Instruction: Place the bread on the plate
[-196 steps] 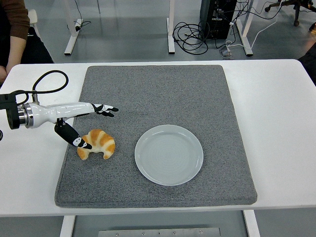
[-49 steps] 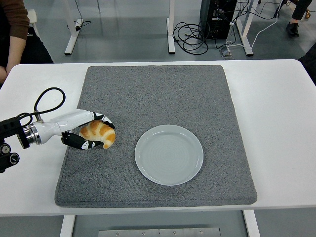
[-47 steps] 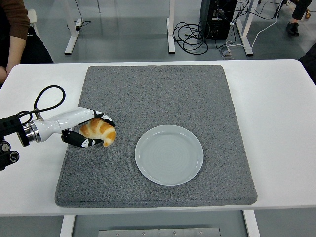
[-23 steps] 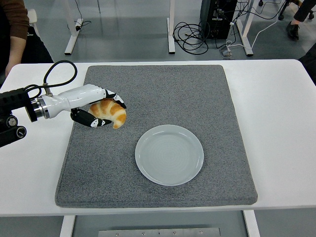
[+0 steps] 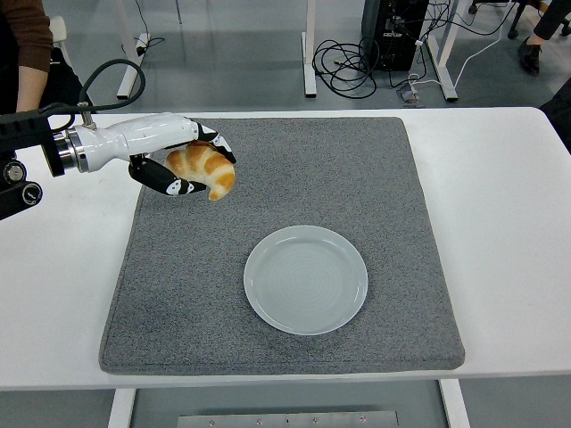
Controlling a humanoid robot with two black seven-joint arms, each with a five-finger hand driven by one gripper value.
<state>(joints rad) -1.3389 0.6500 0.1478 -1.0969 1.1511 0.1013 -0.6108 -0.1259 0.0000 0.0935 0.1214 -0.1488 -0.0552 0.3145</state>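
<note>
A golden croissant (image 5: 203, 168) hangs in the air over the left part of the grey mat (image 5: 294, 169), held in my left hand (image 5: 189, 166). The hand's black-and-white fingers curl around the bread from above and below. The white arm behind it reaches in from the left edge. A white round plate (image 5: 306, 279) lies bare on the mat, to the right of and nearer than the bread. The right arm is out of view.
The white table (image 5: 504, 196) stretches around the mat on all sides. A black cable (image 5: 111, 76) loops above my left arm. A person's sleeve and arm (image 5: 27, 45) show at the top left. Cables and desk legs stand on the floor beyond the table.
My left hand closed on the croissant where it lay on the mat's left edge, then lifted it up and away from me, slightly to the right. The plate has not moved.
</note>
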